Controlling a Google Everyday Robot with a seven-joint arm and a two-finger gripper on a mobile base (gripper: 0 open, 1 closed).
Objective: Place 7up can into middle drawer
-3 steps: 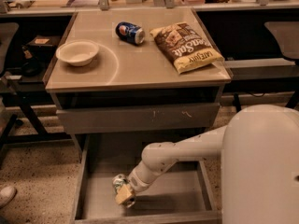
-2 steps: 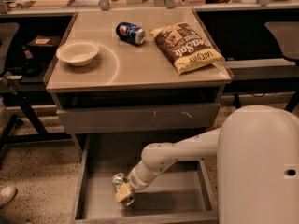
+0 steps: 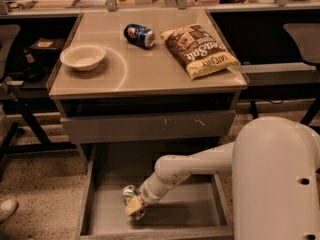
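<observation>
- Hardly anything has moved over the last second: the tool (image 3: 135, 208) and the 7up can (image 3: 129, 191) sit at the same spot low in the middle drawer (image 3: 200, 211), and the arm (image 3: 190, 166) has the same bend.
- The tool is inside the open drawer, towards its front left part, just above the grey floor. It reaches in from the right, at the end of the forearm.
- The can is right at the tip of the tool, touching it on the upper-left side as the camera sees it, so it lies towards the back-left of the drawer from the tool.
- Its ends show on either side of the tool, which suggests the long axis is close to level. A slight lean cannot be ruled out.
- The tool is still clamped on the can and has not yet let it go.
- I cannot tell whether the can's base rests on the drawer floor or hangs just above it.
- Judged from how things lie, the can is already inside the drawer walls. What seems left is to set it down, release it, and draw the tool back to the right and upwards.
- The risk is rolling the can if the tool drags it while leaving.
- On the tabletop (image 3: 150, 76) the Pepsi can (image 3: 139, 35), the bowl (image 3: 83, 56) and the chip bag (image 3: 200, 49) lie well apart from all this.
</observation>
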